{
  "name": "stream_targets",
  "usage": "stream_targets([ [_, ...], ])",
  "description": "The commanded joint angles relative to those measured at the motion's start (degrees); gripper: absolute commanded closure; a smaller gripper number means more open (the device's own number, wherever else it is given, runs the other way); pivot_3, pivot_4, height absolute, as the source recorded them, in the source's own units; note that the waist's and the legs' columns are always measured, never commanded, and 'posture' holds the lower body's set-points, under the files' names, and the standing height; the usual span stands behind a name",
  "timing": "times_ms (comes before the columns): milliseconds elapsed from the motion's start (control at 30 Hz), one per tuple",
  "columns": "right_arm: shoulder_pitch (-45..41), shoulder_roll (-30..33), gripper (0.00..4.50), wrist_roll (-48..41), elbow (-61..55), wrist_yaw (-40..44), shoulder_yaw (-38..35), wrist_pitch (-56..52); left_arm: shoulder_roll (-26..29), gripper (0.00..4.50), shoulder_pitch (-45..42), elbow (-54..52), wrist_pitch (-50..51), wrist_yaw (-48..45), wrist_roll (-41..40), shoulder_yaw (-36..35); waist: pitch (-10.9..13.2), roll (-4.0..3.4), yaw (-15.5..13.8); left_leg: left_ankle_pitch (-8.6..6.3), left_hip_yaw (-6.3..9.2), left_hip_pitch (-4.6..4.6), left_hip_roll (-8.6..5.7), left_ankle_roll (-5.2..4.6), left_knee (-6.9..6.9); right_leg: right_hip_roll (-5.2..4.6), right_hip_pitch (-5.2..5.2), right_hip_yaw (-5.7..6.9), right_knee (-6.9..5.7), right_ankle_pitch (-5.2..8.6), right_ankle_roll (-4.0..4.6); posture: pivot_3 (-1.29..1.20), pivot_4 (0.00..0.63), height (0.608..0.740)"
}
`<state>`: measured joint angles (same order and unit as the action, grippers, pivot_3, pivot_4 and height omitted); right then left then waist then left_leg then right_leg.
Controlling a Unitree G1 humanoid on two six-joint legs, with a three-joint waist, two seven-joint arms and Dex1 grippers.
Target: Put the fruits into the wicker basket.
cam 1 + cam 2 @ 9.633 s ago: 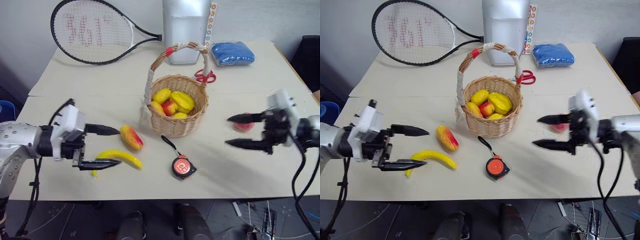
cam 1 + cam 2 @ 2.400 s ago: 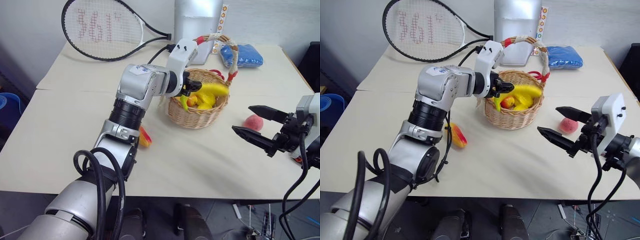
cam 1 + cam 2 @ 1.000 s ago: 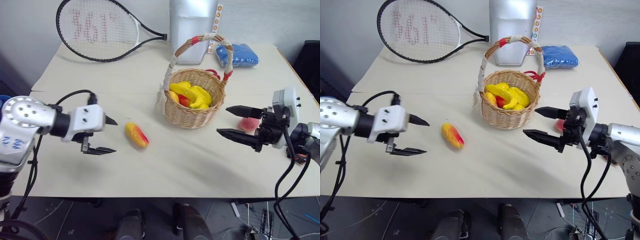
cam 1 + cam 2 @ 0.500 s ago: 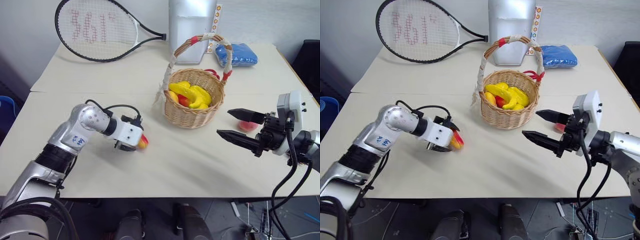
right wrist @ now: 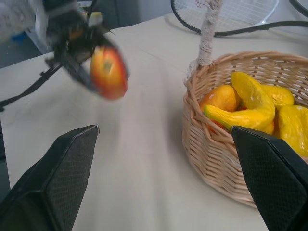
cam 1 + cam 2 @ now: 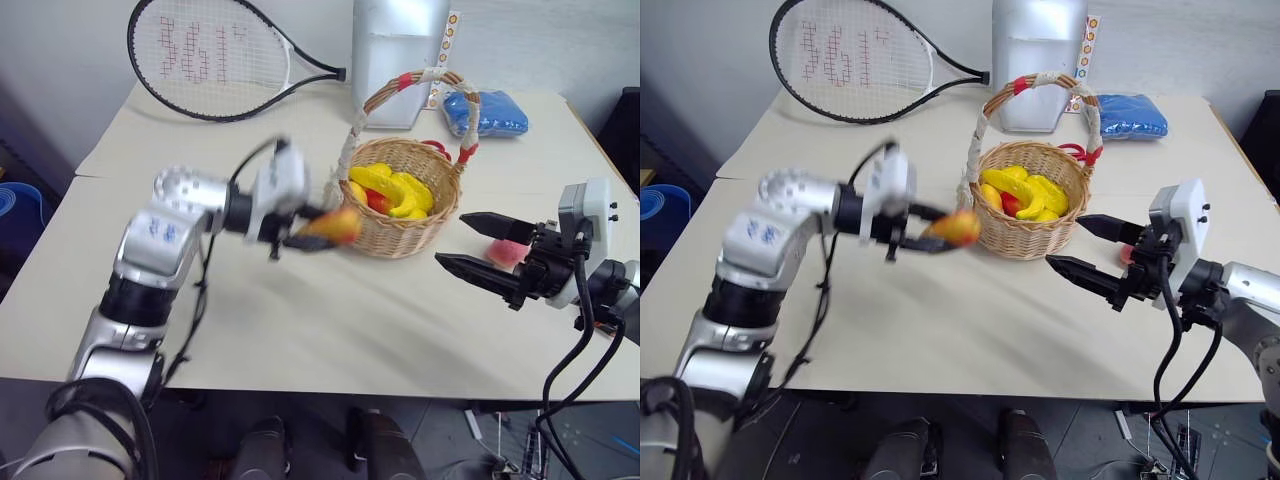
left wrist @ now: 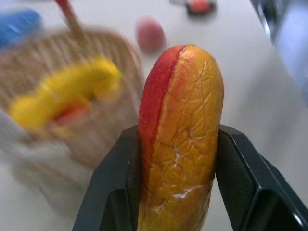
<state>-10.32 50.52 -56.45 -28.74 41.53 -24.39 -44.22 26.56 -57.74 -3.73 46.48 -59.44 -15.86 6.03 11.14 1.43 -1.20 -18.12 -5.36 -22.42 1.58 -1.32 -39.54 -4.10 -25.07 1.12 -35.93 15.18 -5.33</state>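
Observation:
My left gripper [image 6: 312, 230] is shut on the yellow-and-red mango [image 6: 338, 224] and holds it in the air just left of the wicker basket [image 6: 400, 238]. In the left wrist view the mango [image 7: 179, 134] stands between the two black fingers [image 7: 243, 185]. The basket holds the banana [image 6: 372, 182] and other yellow and red fruits. The pink-red peach [image 6: 506, 252] lies on the table right of the basket, partly hidden behind my right gripper [image 6: 452, 240]. That gripper hangs open and empty, pointing at the basket's right side.
A tennis racket [image 6: 215, 55] lies at the back left. A silver container [image 6: 400, 60], a blue cloth [image 6: 487, 110] and red scissors [image 6: 1075, 152] sit behind the basket. An orange-and-black tape measure [image 7: 199, 6] lies beyond the peach in the left wrist view.
My left gripper closed on the mango on the table, then lifted it up and to the right, toward the basket. The right gripper stayed where it was, open.

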Motion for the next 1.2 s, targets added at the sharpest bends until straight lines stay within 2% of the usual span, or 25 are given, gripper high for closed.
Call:
stream_targets([
  [33,-0.45,-1.16,0.0,1.19,1.32,-2.06,-2.08,1.73,-6.23,2.72,-4.86,1.79,8.76,11.72,0.38,-1.37,0.0,0.0,0.0,-0.01,0.01,0.09,0.0,-0.01,0.0,0.01,0.13,0.01,0.07,-0.01,-0.02,0.0,0.15,0.74],
  [133,-0.36,-1.26,0.0,1.57,1.97,-2.14,-2.89,2.04,-10.85,2.72,-7.69,8.22,5.61,18.89,4.87,1.52,0.0,-0.01,-0.07,-0.03,0.02,0.29,-0.01,-0.04,0.01,0.02,0.4,0.03,0.14,-0.02,-0.04,0.0,0.15,0.74],
  [200,-0.26,-1.15,0.0,2.03,2.2,-2.16,-3.36,2.28,-13.03,2.72,-8.99,12.62,-0.29,22.18,8.47,4.55,0.0,0.0,-0.05,-0.02,0.03,0.29,0.0,-0.03,0.03,0.03,0.37,0.01,0.14,-0.02,-0.04,0.0,0.15,0.74],
  [400,-0.55,-1.05,0.0,2.6,2.8,-2.55,-3.65,2.82,-16.03,2.72,-10.26,23.31,-13.81,26.17,15.92,10.66,-0.01,-0.02,-0.14,0.0,-0.06,0.29,0.01,0.01,0.14,0.0,0.29,0.01,0.19,-0.02,-0.03,0.0,0.15,0.74],
  [500,-0.04,-1.16,0.0,2.64,2.37,-2.78,-3.89,3.01,-18.03,2.72,-10.78,27.33,-16.73,26.82,15.7,9.63,-0.01,-0.02,-0.31,-0.02,-0.02,0.3,-0.03,-0.03,0.14,-0.11,0.34,0.02,0.22,-0.02,-0.03,0.0,0.15,0.74],
  [767,2.22,-1.76,0.0,1.81,0.49,-3.88,-4.86,2.9,-18.67,0.15,-12.28,25.25,-15.87,25.84,12.33,4.19,-0.01,-0.02,-0.15,-0.02,0.03,0.21,-0.16,-0.13,0.2,-0.33,0.34,0.1,0.29,-0.04,-0.07,0.0,0.15,0.74],
  [833,2.28,-1.9,0.0,1.64,0.36,-4.05,-4.98,2.76,-18.78,0.03,-12.35,24.68,-15.39,25.8,11.8,3.33,-0.01,-0.02,-0.05,-0.02,-0.02,0.22,-0.15,-0.13,0.25,-0.33,0.28,0.12,0.29,-0.04,-0.07,0.0,0.15,0.74],
  [1033,3.49,-1.71,0.0,2.02,-0.32,-4.24,-5.45,2.51,-15.79,0.03,-12.21,15.84,-11.52,22.13,4.17,-3.7,-0.01,-0.02,-0.05,0.0,-0.03,0.23,-0.14,-0.1,0.27,-0.31,0.29,0.15,0.3,-0.04,-0.07,0.0,0.15,0.74],
  [1200,9.67,-0.88,0.0,4.39,0.13,-3.52,-9.93,2.95,-4.72,0.03,-5.32,2.87,-4.7,10.27,-6.18,-7.69,-0.06,-0.12,0.26,0.15,-0.03,0.27,-0.01,0.24,0.39,-0.31,0.29,0.1,0.19,-0.04,-0.06,0.0,0.15,0.74],
])
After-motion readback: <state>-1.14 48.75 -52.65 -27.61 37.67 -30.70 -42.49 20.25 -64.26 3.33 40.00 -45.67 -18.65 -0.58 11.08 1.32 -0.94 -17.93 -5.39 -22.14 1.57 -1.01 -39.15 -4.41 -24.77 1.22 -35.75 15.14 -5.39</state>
